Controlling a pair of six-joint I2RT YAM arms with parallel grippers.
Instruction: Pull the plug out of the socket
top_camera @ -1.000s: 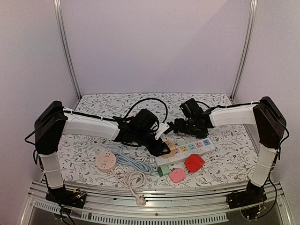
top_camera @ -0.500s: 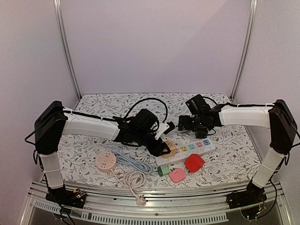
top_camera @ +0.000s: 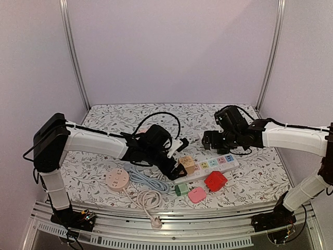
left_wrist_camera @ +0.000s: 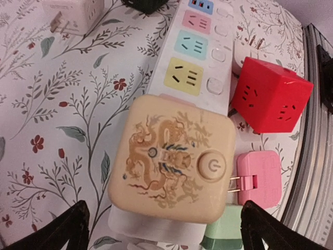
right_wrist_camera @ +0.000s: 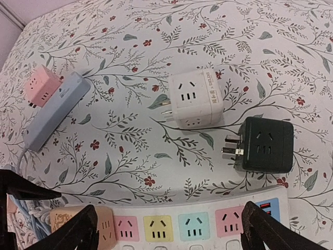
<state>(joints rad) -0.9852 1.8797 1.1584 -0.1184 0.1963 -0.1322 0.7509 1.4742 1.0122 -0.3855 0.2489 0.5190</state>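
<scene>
Top external: left gripper (top_camera: 177, 167) sits low at the beige plug (top_camera: 188, 164), which is seated on the left end of the white power strip (top_camera: 216, 164); right gripper (top_camera: 205, 140) hangs just behind the strip. Left wrist: fingers (left_wrist_camera: 70, 229) spread wide, clear of the plug on both sides, gripping nothing; red cube (left_wrist_camera: 270, 96) and pink adapter (left_wrist_camera: 260, 177) lie beside the strip. Right wrist: jaws spread and empty above the strip's coloured sockets; white cube (right_wrist_camera: 195, 99) and black cube (right_wrist_camera: 265, 145) lie on the table beyond
</scene>
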